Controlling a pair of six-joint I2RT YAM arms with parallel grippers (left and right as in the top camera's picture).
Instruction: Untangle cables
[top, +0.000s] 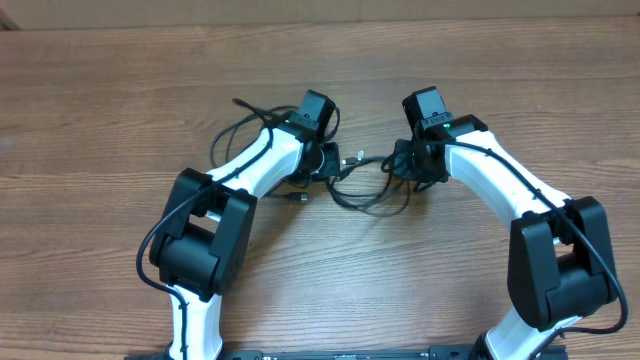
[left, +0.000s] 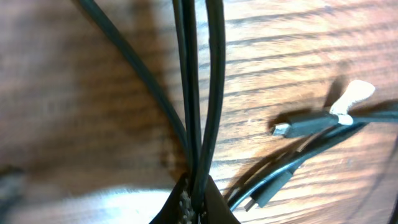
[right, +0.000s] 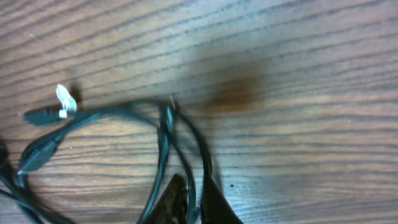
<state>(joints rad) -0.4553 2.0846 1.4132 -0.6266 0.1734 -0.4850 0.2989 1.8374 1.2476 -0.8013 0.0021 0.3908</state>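
We hold the cables (left: 214, 74) clenched in left gripper (left: 196, 202) and right gripper (right: 194, 205). Pulling apart could tighten the tangle, since our left pinch traps several strands

The cables (left: 214, 93) are black, one with a white tag (left: 351, 96), the counter (top: 100, 100) brown with darker wood grain, the arms (top: 265, 160) white with black joints.
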